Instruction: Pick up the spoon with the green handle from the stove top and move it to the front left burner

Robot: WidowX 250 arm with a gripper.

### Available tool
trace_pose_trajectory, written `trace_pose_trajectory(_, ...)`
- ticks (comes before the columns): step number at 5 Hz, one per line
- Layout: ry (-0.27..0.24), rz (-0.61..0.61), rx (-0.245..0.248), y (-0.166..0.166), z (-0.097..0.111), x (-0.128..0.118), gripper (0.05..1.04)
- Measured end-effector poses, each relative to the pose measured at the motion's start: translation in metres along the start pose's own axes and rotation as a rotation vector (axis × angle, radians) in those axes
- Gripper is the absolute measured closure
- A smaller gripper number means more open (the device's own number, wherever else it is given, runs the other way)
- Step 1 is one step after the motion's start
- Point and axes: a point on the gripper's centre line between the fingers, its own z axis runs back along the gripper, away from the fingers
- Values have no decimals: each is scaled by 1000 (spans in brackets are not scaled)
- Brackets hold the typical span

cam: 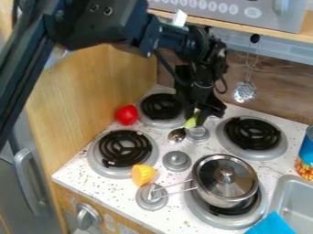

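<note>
The black gripper (197,114) hangs over the stove between the two back burners, shut on the green handle of a spoon (176,135). The spoon slants down to the left, its metal bowl beside a small grey burner cap (197,133). Left of the gripper, a red round object (126,115) sits by the wooden side wall. A lidded metal pot (225,180) stands on the front right burner, its wire handle pointing left. Near that handle is a yellow-orange fluted piece (143,174).
Black coil burners lie at back left (161,107), front left (125,148) and back right (252,133). A grey sink (280,197) with a blue cloth (272,224) is at lower right, below a can (305,155). A slotted ladle (245,92) hangs on the back wall beneath a shelf (245,28).
</note>
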Motion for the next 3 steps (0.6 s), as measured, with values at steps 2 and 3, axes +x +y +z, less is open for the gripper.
trace_pose_trajectory(2, -23, 41, 9, 26, 32, -14, 692)
trace_pose_trajectory(3, -26, 59, 58, 56, 45, -27, 692)
